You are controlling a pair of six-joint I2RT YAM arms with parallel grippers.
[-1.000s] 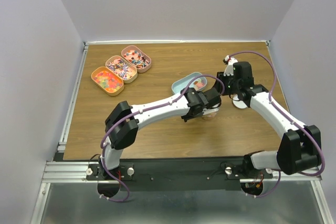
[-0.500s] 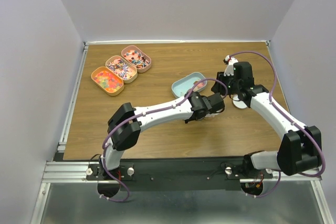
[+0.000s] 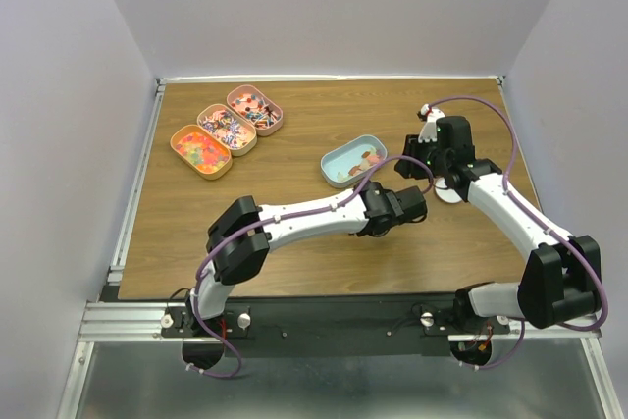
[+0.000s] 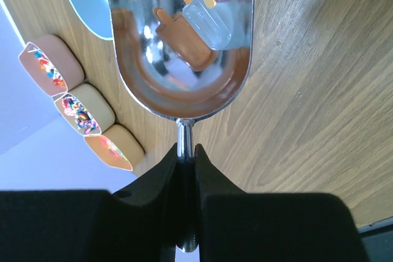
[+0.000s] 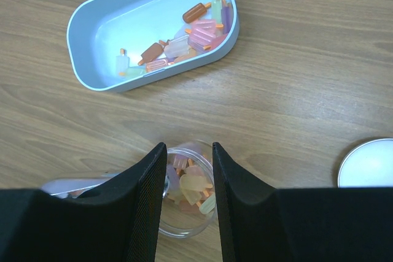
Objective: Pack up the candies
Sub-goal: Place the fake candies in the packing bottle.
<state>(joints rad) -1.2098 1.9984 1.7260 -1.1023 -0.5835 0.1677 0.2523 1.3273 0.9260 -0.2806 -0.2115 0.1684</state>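
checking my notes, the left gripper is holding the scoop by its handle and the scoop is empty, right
Not quite. The left gripper does hold the scoop by its handle, but the scoop isn't empty: the left wrist view shows popsicle-shaped candies lying in its bowl.

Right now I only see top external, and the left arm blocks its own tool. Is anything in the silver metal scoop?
Observer: Yes. The left wrist view shows the silver metal scoop clamped by its handle in the left gripper, with a few popsicle-shaped candies in its bowl.
Operator: Where do they go?
Observer: The right wrist view shows a small clear jar on the table beyond the fingers of the right gripper, with candies inside. I can't confirm contact.
Operator: Is the blue tin empty?
Observer: No. The light blue oval tin has candies bunched at one end.
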